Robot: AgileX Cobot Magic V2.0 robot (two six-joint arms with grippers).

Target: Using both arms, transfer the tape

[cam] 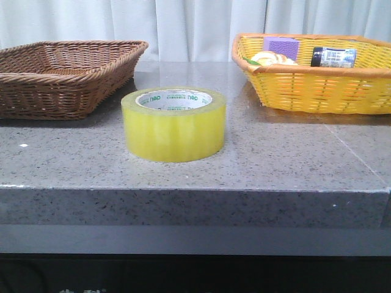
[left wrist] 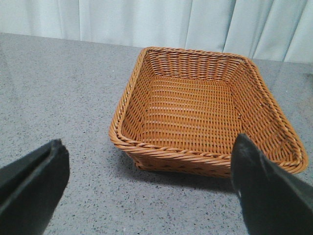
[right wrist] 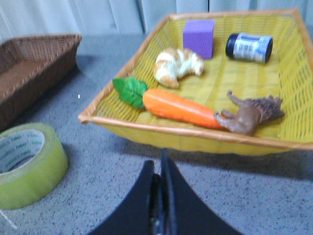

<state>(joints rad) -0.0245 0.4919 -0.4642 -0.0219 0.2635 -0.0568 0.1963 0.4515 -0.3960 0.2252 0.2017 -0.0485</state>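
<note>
The tape (cam: 173,124), a wide yellow roll with a white core printed in green, lies flat on the grey stone table near its front edge, between the two baskets. It also shows in the right wrist view (right wrist: 27,164). My left gripper (left wrist: 149,183) is open and empty, its black fingers (left wrist: 32,183) wide apart above the table in front of the brown wicker basket (left wrist: 195,112). My right gripper (right wrist: 159,169) is shut and empty, hovering over the table between the tape and the yellow basket (right wrist: 195,134). Neither gripper shows in the front view.
The brown wicker basket (cam: 61,76) stands empty at the back left. The yellow basket (cam: 317,85) at the back right holds a carrot (right wrist: 178,107), a croissant (right wrist: 176,66), a purple block (right wrist: 199,36), a dark jar (right wrist: 249,47) and a brown toy animal (right wrist: 249,115).
</note>
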